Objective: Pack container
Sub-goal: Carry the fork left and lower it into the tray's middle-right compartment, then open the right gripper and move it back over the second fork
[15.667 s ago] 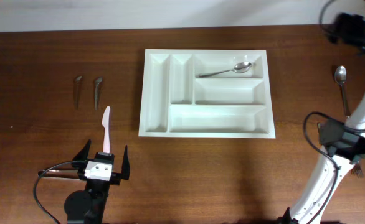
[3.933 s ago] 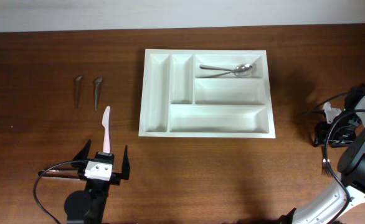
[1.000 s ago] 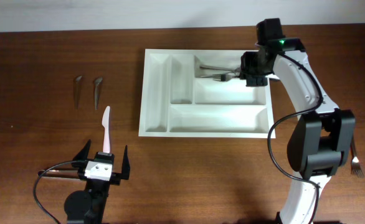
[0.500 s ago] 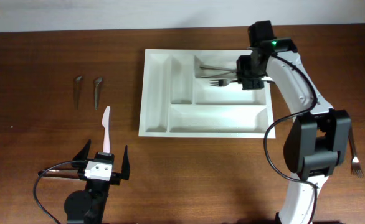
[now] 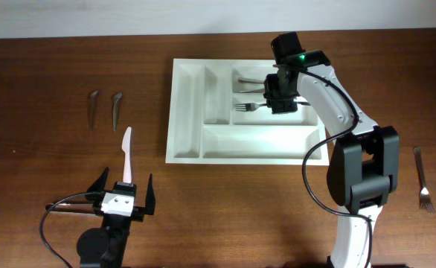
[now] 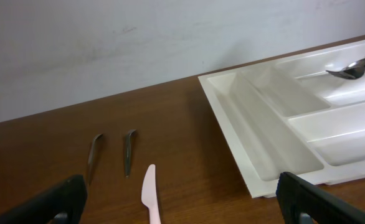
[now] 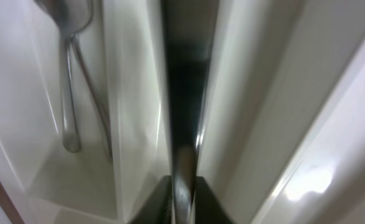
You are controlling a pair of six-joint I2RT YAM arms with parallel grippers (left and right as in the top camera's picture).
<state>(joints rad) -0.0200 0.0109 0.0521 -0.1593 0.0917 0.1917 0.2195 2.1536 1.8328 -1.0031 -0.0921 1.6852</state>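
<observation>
The right gripper, clenched on a slim metal fork, hovers above the middle long compartment of the large white plastic cutlery tray, which lies flat on the wooden table; released askew, the fork could straddle a divider.

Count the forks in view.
2. One fork is in the right gripper at the container's middle long compartment; a second fork lies on the table right of it. The arm could hide more.

One tray, two forks, two spoons (partly hidden), one pale knife and two small grey utensils.
</observation>
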